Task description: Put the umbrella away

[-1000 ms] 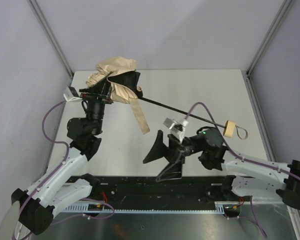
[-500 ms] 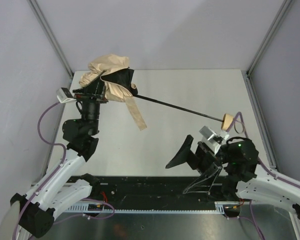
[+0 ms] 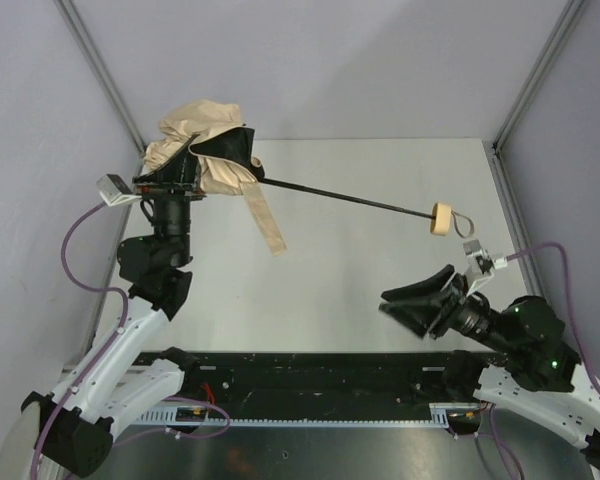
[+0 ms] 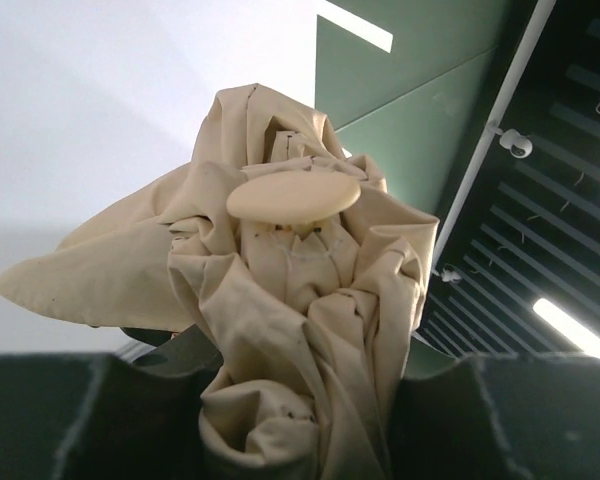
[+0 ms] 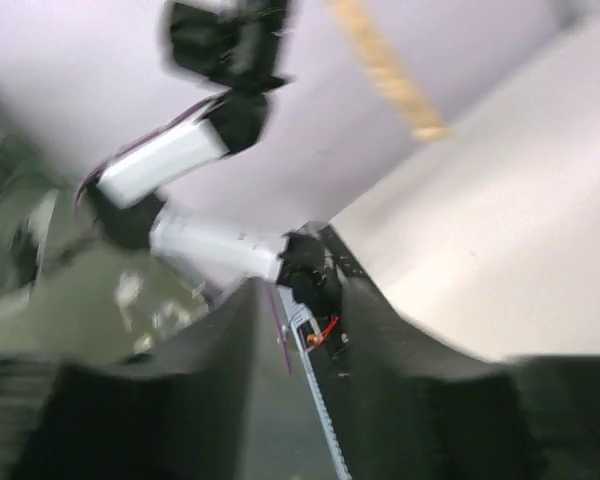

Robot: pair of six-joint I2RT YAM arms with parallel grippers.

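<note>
The umbrella (image 3: pixel 195 135) is a crumpled beige bundle held up over the table's far left corner. My left gripper (image 3: pixel 202 165) is shut on its fabric. In the left wrist view the cloth (image 4: pixel 290 300) fills the space between the dark fingers (image 4: pixel 40 420), with a round cream cap (image 4: pixel 293 195) above. The thin dark shaft (image 3: pixel 340 196) runs rightward to the tan handle (image 3: pixel 441 218) with its loop. A beige strap (image 3: pixel 265 220) hangs down. My right gripper (image 3: pixel 405 300) is raised at the near right, well clear of the handle, with a narrow empty gap (image 5: pixel 295 330).
The white table (image 3: pixel 380 260) lies below. A black rail (image 3: pixel 310 375) with cables runs along its near edge. Grey walls and metal frame posts (image 3: pixel 105 75) close in the back and sides. The right wrist view is blurred and shows the left arm (image 5: pixel 180 150).
My right gripper has swung right, and its jaws have narrowed from wide open. My left gripper has carried the umbrella left and farther back.
</note>
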